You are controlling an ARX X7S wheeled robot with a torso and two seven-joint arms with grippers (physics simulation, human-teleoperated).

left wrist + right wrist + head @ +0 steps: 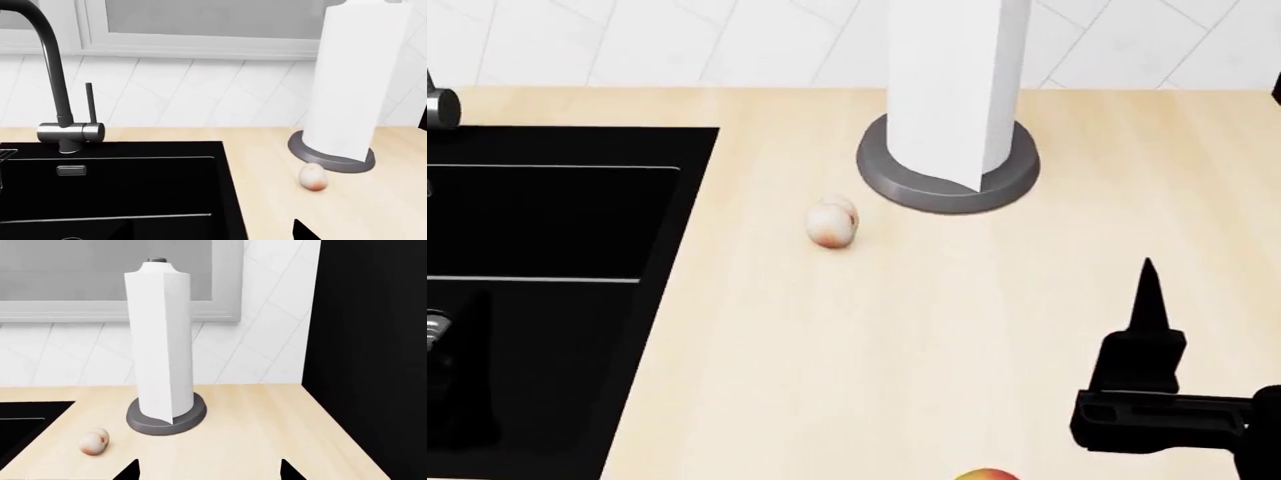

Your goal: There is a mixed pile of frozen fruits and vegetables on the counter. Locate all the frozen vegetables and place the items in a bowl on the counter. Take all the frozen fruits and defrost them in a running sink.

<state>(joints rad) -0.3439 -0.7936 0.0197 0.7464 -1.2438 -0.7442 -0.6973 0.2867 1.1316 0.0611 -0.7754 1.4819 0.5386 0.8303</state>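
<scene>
A small pale pinkish peach (833,222) lies on the beige counter (827,380), between the black sink (547,210) and the paper-towel stand. The peach (312,177) also shows in the left wrist view, and the peach (93,441) in the right wrist view. A mango's yellow-red top (988,474) peeks in at the head view's lower edge. My right gripper (208,471) hovers open over bare counter, well short of the peach; one of its fingers (1148,300) shows in the head view. My left gripper (213,232) is open at the sink's edge, holding nothing. The frozen vegetables and the bowl are out of view.
A white paper-towel roll on a grey base (948,165) stands just behind the peach. The dark faucet (63,100) rises at the sink's back. White tiled wall and a window close the counter's rear; a black panel (367,340) bounds its right end.
</scene>
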